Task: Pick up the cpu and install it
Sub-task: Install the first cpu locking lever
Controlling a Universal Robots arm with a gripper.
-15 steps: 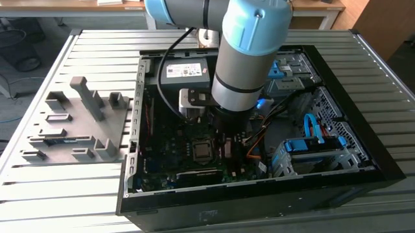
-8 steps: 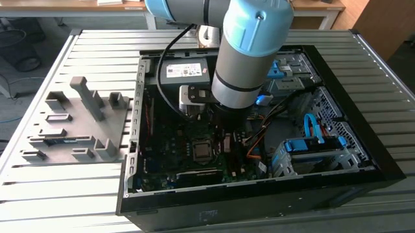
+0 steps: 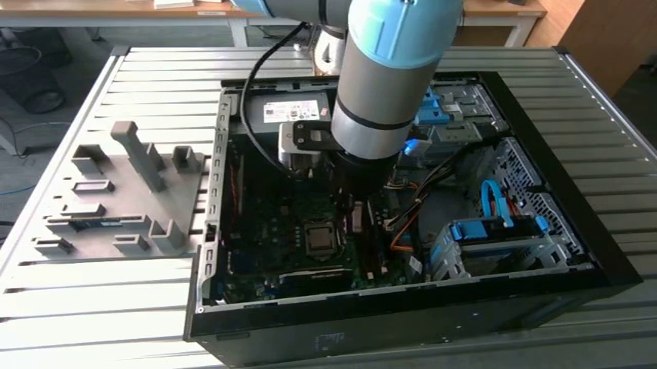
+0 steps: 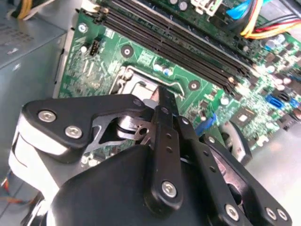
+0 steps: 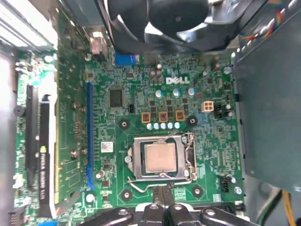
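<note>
An open black computer case (image 3: 411, 307) lies on a slatted metal table (image 3: 82, 307) — green motherboard (image 5: 141, 94) inside, a black fan (image 5: 160, 23) at its edge. Beside the case — a grey fixture tray (image 3: 123, 200).

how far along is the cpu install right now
Done, it seems: the cpu lies flat inside its socket on the motherboard. In hand: nothing visible; the gripper sits just beside the socket, fingers together. Left: whether the socket latch is locked can't be judged.
</note>
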